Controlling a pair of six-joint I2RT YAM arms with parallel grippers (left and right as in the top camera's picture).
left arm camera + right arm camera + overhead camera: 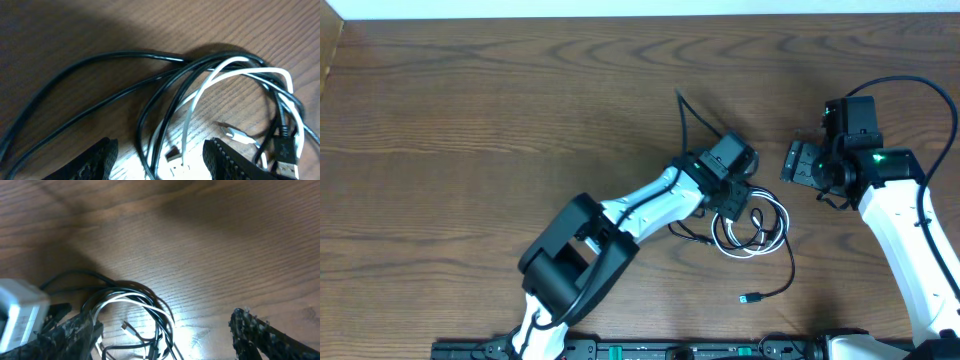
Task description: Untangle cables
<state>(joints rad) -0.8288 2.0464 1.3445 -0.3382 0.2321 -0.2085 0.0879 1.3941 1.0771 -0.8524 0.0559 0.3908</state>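
Straddling the tangled white cable and black cable, my left gripper stands open, clamping nothing; my right gripper gapes wide, empty.

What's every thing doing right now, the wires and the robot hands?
black cable, looped, tangled with the white one on the table
white cable, coiled, tangled with the black one
left hand, open, straddling both cables
right hand, open, holding nothing
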